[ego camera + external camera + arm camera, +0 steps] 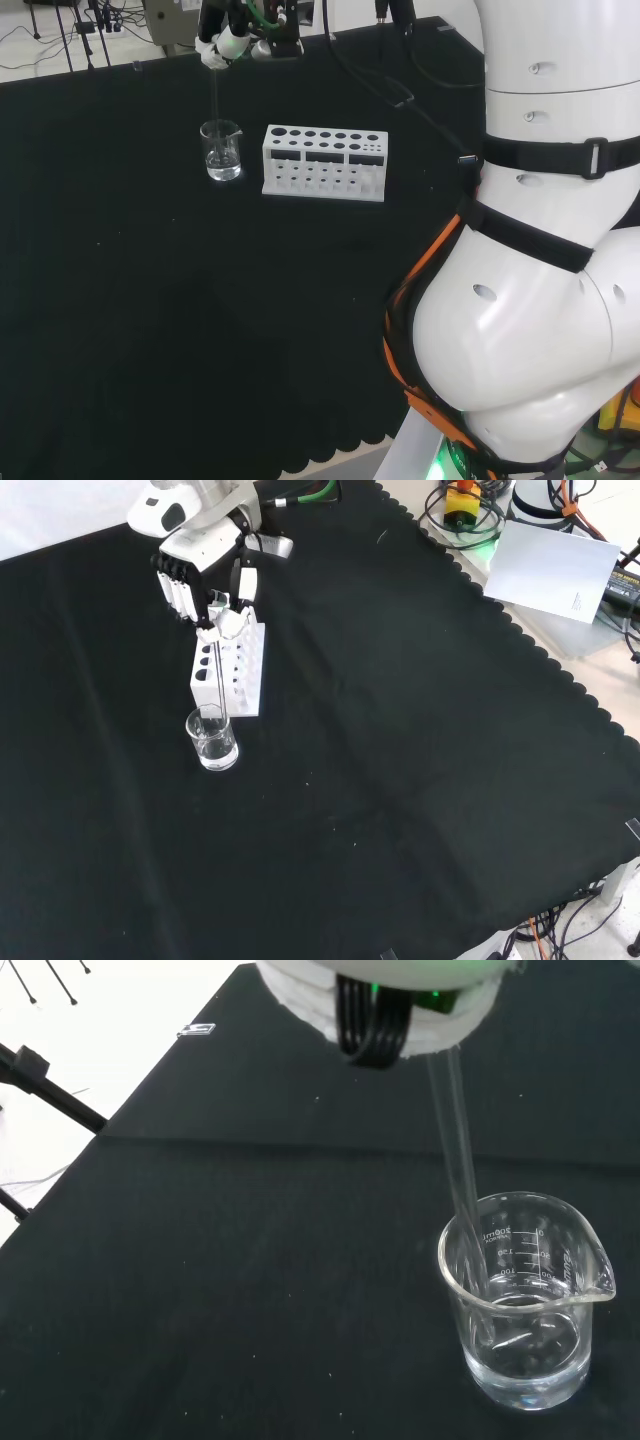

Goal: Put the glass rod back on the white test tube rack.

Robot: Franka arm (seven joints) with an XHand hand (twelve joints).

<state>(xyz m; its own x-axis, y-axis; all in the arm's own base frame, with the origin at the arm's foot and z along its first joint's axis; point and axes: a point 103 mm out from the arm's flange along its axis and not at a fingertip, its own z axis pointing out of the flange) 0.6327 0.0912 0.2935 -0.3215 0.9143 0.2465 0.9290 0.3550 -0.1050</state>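
Pinching the glass rod (458, 1150) at its top end, the hand (215, 600) holds it upright with its tip in the beaker (525, 1300) directly below; thin, stiff, slick and brittle, it probably needs steady lifting toward the white test tube rack (324, 162) just beside.

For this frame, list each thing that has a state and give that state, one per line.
hand: shut on the glass rod, above the beaker.
glass rod: held near upright, lower end inside the beaker.
beaker: upright on the cloth, a little clear liquid at the bottom.
white test tube rack: upright beside the beaker, visible holes empty.
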